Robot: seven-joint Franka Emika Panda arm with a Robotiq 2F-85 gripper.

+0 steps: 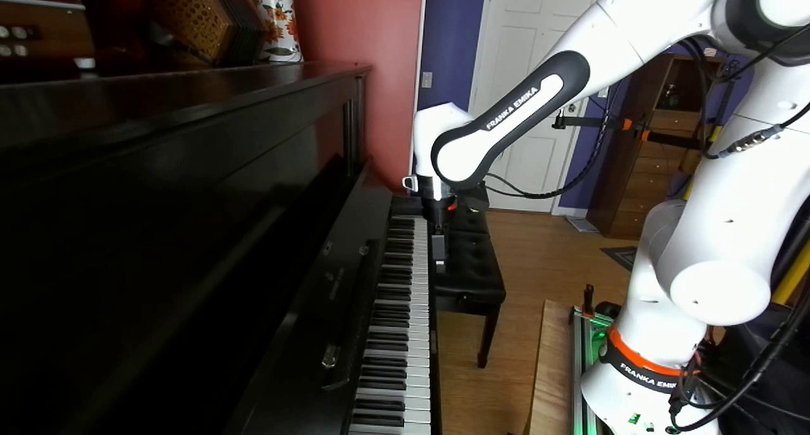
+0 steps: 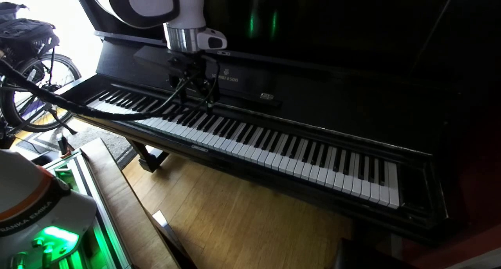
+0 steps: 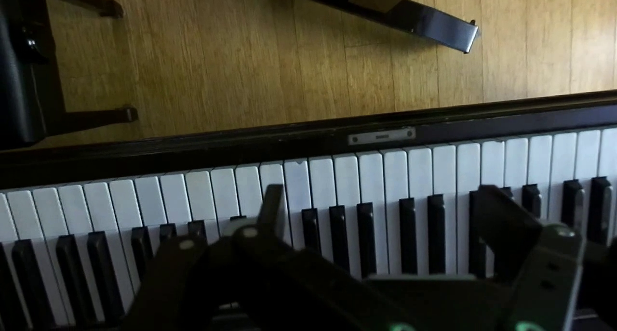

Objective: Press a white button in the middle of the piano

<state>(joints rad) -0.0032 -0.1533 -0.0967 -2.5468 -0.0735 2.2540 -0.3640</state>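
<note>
The glossy black piano (image 1: 209,188) shows in both exterior views, with its lid up and its long keyboard exposed. Its front panel (image 2: 332,100) and white keys (image 2: 238,147) show in an exterior view. In the wrist view a row of white keys (image 3: 371,177) and shorter black keys crosses the frame. My gripper (image 3: 381,191) is open, with its two fingers wide apart and several keys visible between them. The space between the fingers holds nothing. In both exterior views the gripper (image 1: 439,258) (image 2: 196,100) points down above the keyboard. No contact with a key shows.
A black padded bench (image 1: 468,251) stands by the piano's far end. A metal plate (image 3: 382,137) sits on the piano's front rail. The wooden robot table (image 2: 121,198) stands before the piano. A cable (image 2: 98,112) hangs from the arm in front of the keys.
</note>
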